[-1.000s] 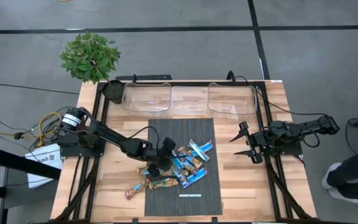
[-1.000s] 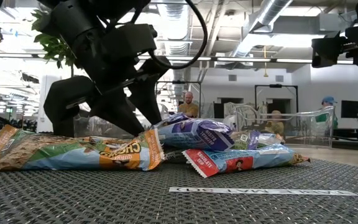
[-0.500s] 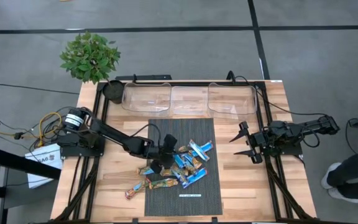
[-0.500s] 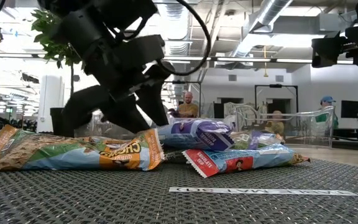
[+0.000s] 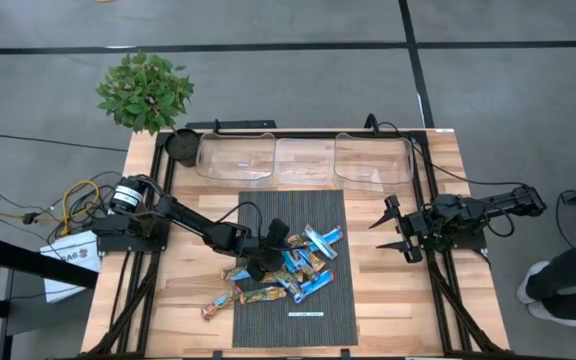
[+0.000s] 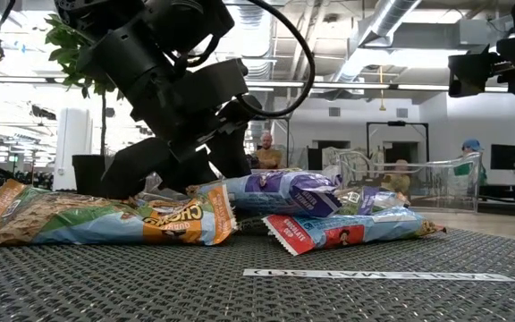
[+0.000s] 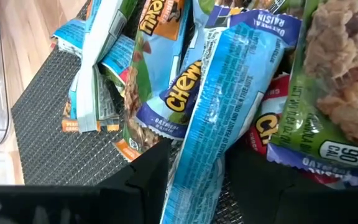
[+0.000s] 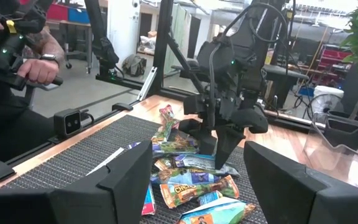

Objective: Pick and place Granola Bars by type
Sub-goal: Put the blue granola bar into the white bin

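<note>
The left gripper [image 5: 264, 252] is reaching down into the pile of Granola Bars [image 5: 286, 262], and its fingers [image 7: 148, 171] are standing on both sides of a bright blue bar [image 7: 219, 118]. They are half closed around this wrapper, but a firm grasp I cannot confirm. The pile is lying on the dark mat [image 5: 318, 215], slightly toward seven o'clock from its centre. The three clear bins [image 5: 304, 158] are waiting at twelve o'clock. The right gripper [image 5: 396, 228] is resting at three o'clock with its fingers spread wide, holding nothing. I judge the picking step is in hand; next the bar needs a lift clear of its neighbours.
</note>
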